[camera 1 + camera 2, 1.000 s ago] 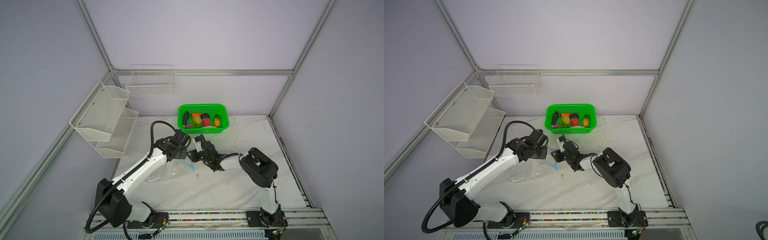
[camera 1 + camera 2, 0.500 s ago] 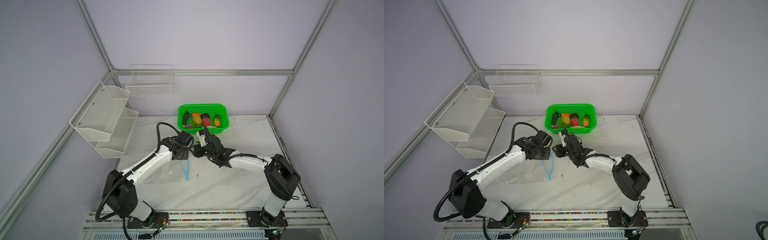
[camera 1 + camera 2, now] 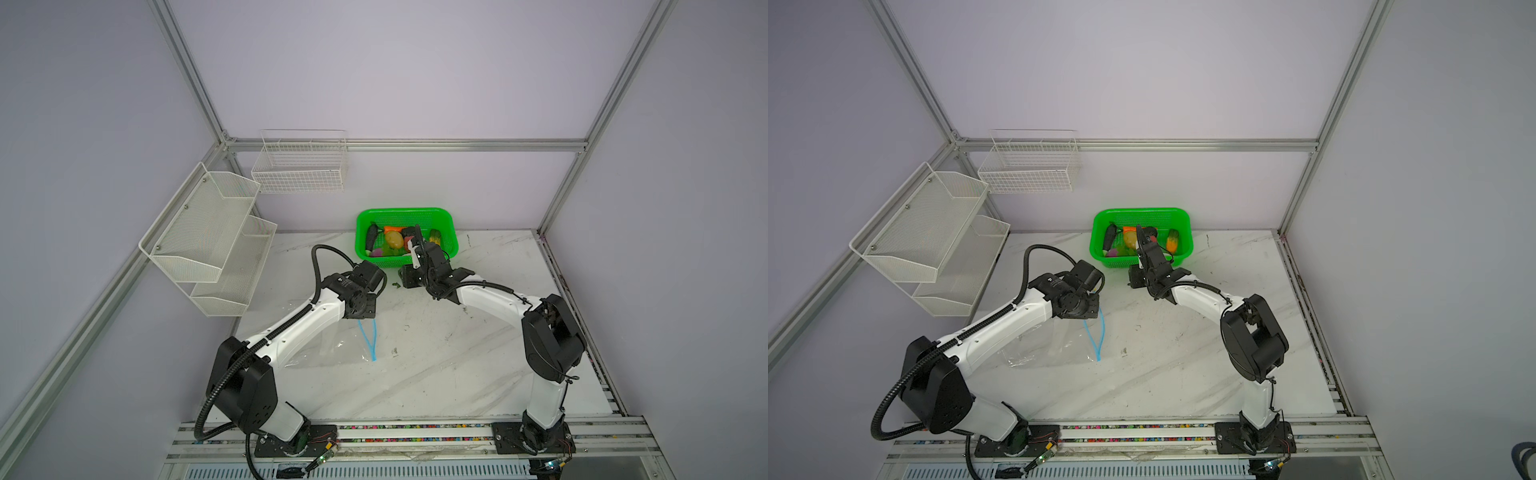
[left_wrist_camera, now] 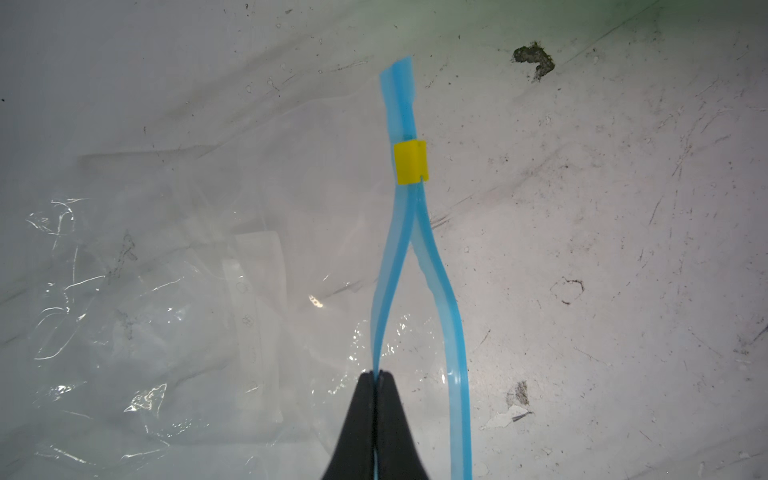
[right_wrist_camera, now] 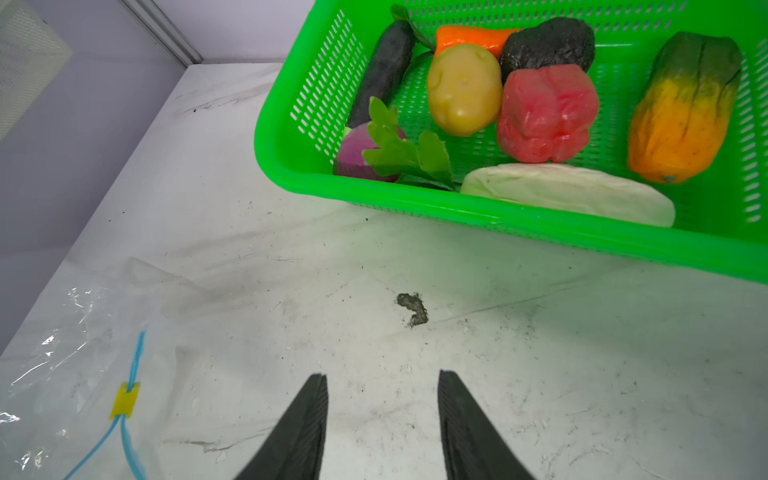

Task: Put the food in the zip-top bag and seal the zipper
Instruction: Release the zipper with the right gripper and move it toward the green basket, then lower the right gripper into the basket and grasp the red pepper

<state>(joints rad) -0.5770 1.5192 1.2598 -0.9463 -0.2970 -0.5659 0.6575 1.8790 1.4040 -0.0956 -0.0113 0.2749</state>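
Observation:
The zip-top bag [image 3: 324, 349] [image 3: 1050, 345] lies clear and crinkled on the marble table. Its blue zipper [image 4: 401, 120] splits into two lips below the yellow slider [image 4: 410, 162]. My left gripper [image 4: 377, 374] is shut on one lip, and the other lip hangs free beside it. The food lies in the green basket [image 5: 457, 208] [image 3: 403, 211]: red pepper [image 5: 544, 112], potato [image 5: 463, 89], carrot [image 5: 469, 37], eggplant [image 5: 384, 70], white radish [image 5: 569, 191], purple onion [image 5: 353, 158]. My right gripper [image 5: 382, 378] [image 3: 417, 249] hovers open and empty over the table just before the basket.
White mesh shelves [image 3: 208, 232] and a wire basket [image 3: 299, 166] hang on the left and back walls. A dark smudge [image 5: 413, 309] marks the table between my right gripper and the green basket. An orange-and-green vegetable [image 5: 685, 108] lies at the basket's far end.
My right gripper has left the bag's mouth, opened wider and moved back toward the basket. The left gripper dipped a little with the zipper lip, and the mouth now shows as a blue loop.

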